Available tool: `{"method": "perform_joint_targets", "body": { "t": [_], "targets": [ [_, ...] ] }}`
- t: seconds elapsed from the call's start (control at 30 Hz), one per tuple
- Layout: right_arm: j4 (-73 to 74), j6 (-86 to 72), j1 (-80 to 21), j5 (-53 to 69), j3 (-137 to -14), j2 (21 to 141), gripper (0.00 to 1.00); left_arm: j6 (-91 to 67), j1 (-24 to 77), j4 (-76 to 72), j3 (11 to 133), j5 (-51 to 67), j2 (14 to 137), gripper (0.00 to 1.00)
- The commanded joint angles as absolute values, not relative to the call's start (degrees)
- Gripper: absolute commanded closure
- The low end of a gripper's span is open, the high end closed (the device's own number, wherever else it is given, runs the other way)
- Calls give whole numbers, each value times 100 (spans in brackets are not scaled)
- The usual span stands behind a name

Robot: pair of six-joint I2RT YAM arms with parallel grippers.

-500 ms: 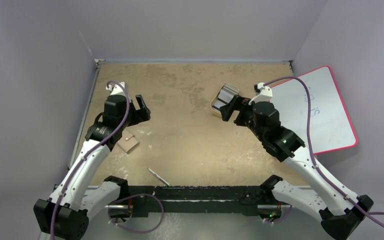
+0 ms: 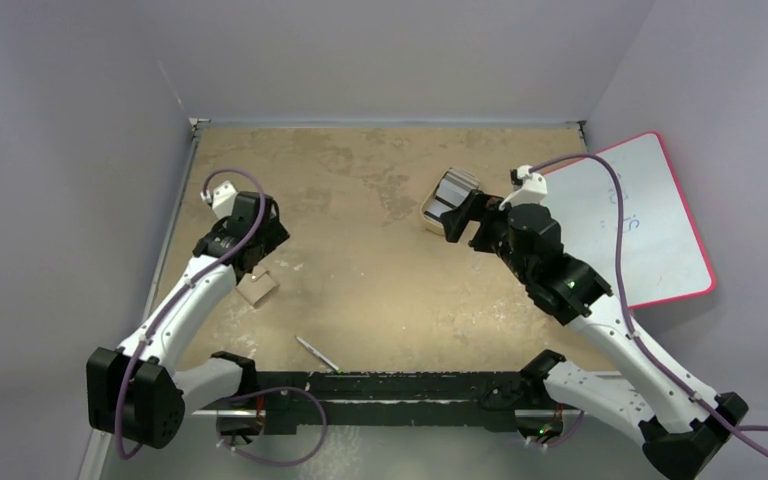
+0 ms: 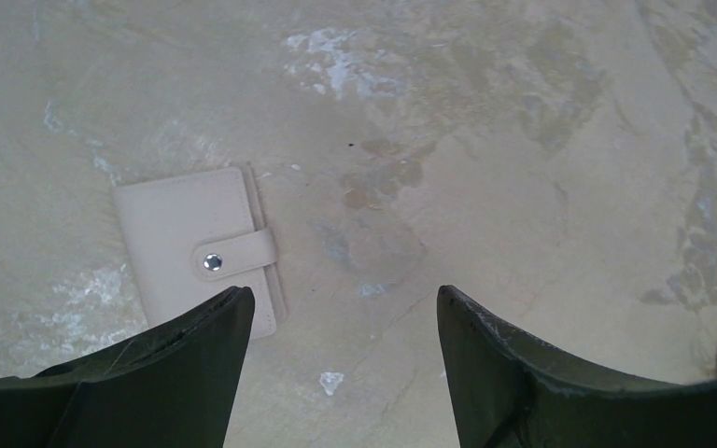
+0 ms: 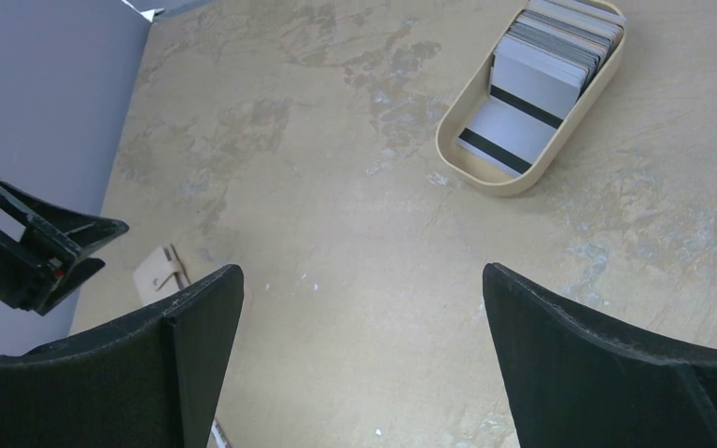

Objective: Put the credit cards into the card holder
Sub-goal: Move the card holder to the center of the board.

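Left wrist view shows the left jaws spread wide and empty above the tabletop (image 3: 523,140). The closed card holder (image 3: 191,245), snap tab fastened, lies flat just beyond one finger, its near corner hidden behind it. In the right wrist view, the right jaws stand fully apart, holding nothing. The credit cards (image 4: 551,56) sit stacked in a beige oval tray (image 4: 490,182) well ahead.

Now the card holder (image 3: 182,233) reads matt and leather-like, its snap (image 3: 212,263) shiny metal. The desk (image 3: 523,187) looks dull, blotchy, scuffed; the credit cards (image 4: 546,79) and tray (image 4: 504,187) smooth plastic.
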State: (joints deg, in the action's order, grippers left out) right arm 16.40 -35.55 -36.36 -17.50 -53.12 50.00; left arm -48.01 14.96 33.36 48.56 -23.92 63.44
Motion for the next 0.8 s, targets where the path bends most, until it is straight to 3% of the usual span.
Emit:
{"method": "perform_joint_targets", "body": {
  "t": [0.0, 0.17, 0.5, 0.77],
  "targets": [
    [1475, -3483, -3627, -1863, -5476, 4726, 1, -5712, 1439, 3619, 4753, -3194, 6415, 29],
    [1525, -3470, -3623, -1716, -5499, 4550, 1, -6172, 1232, 3551, 4372, -3710, 6380, 36],
    [1719, -3477, -3629, -1747, -5494, 4326, 1, -6419, 920, 3655, 4309, -3839, 7044, 38],
    [1769, -3533, -3626, -1685, -5423, 4230, 1, -6437, 905, 3068, 3848, -3294, 7446, 41]
  ]
}}
